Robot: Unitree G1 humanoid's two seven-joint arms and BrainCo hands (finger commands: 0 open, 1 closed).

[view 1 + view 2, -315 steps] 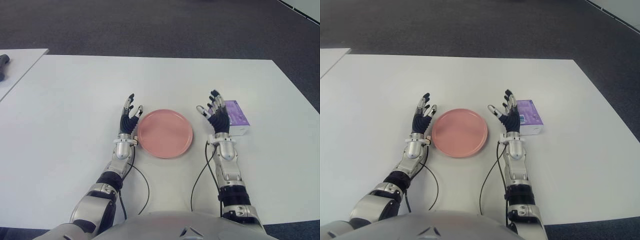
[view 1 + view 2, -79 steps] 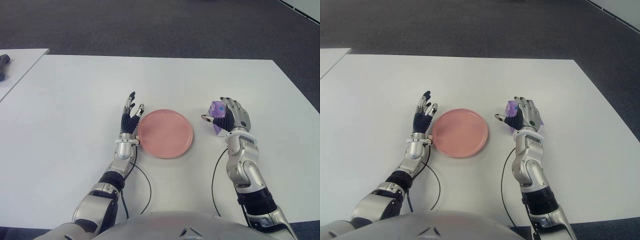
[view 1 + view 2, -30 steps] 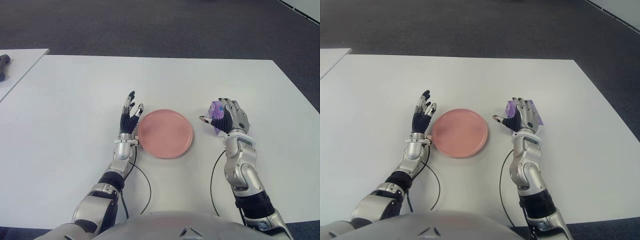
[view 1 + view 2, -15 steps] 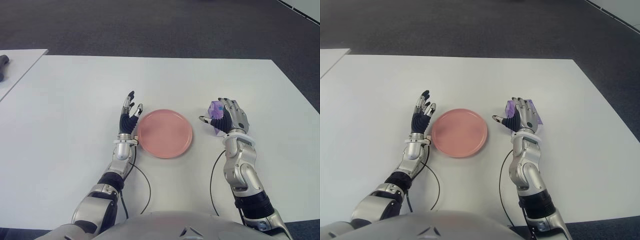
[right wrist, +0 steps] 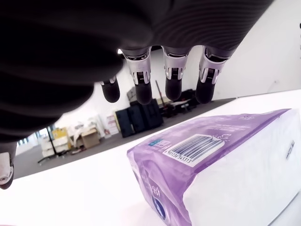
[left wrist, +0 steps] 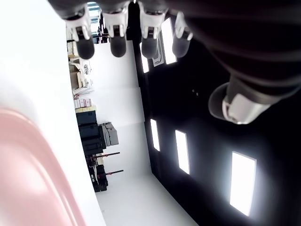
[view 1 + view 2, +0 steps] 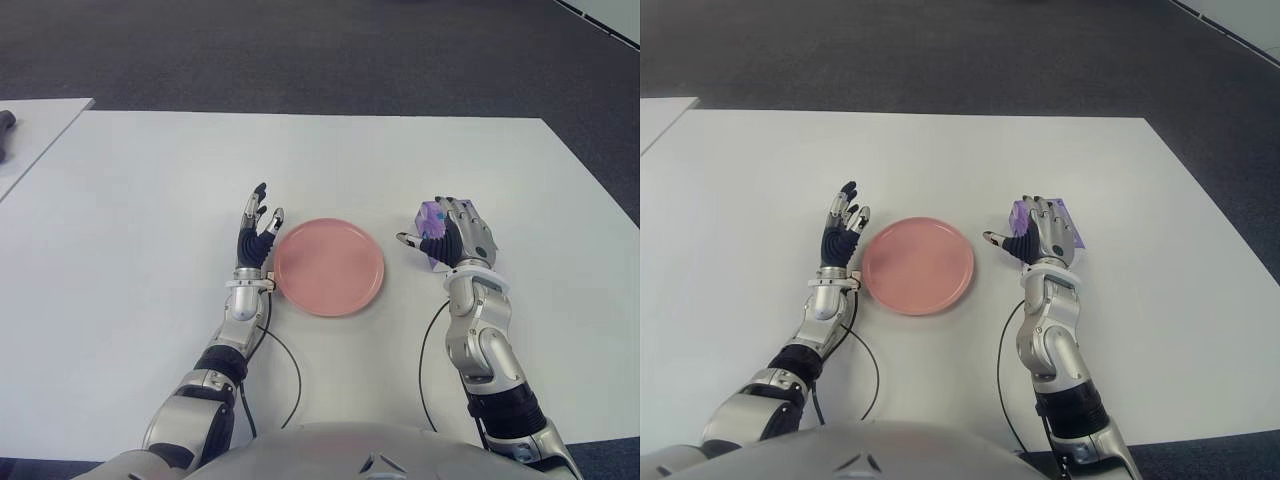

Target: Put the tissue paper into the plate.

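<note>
Right now your right hand sits over the purple tissue pack, to the right of the pink plate on the white tabletop. From the head camera, its fingers drape across the top of the pack, with the thumb stretched out toward the plate. Look at the right wrist view, though: the fingertips hang extended above the pack with a clear gap of background between them and the wrapper, so you are not gripping it. The fingers are spread and relaxed, holding nothing. The pack lies flat on the tabletop, its barcode label facing up and its white side showing.

The tissue pack is near the plate's right rim but apart from it, with a strip of bare tabletop between the two. Nothing lies in the plate.

Your left hand stands just beside the plate's left rim, palm turned toward the plate. In the left wrist view its fingers point straight out with the thumb held apart, wide and holding nothing, and the plate's pink edge shows close by.

A second white tabletop stands off to your far left, with a dark object at its edge that you cannot make out.
</note>
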